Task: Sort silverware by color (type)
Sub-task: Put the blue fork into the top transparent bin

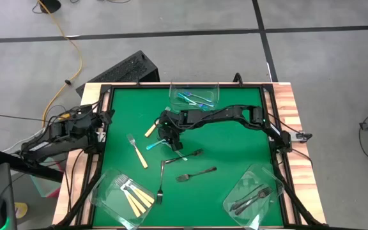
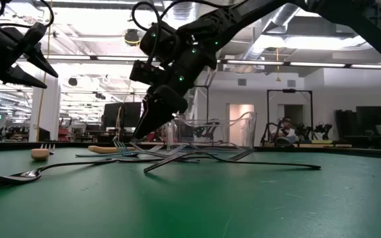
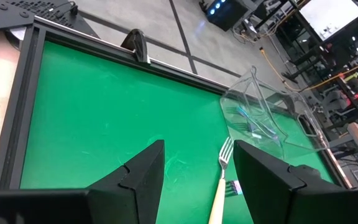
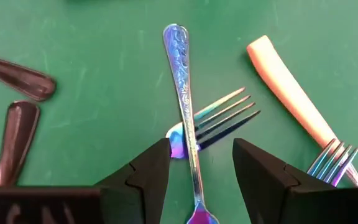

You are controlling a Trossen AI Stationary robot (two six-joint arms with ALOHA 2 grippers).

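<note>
The right gripper (image 4: pixel 194 177) hangs with its fingers apart, holding nothing, right over a blue fork (image 4: pixel 183 93). A second fork (image 4: pixel 219 121) lies crossed under it and might get pinched too.

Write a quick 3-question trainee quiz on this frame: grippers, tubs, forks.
1. True or false: the right gripper is shut on a fork.
2. In the high view, which tub holds the tan forks? A) top centre B) bottom left C) bottom right
3. Which gripper waits at the mat's left edge?

Key
1. False. It is open, over a blue fork lying on the mat.
2. B, the bottom-left tub.
3. The left gripper, open and holding nothing.
</note>
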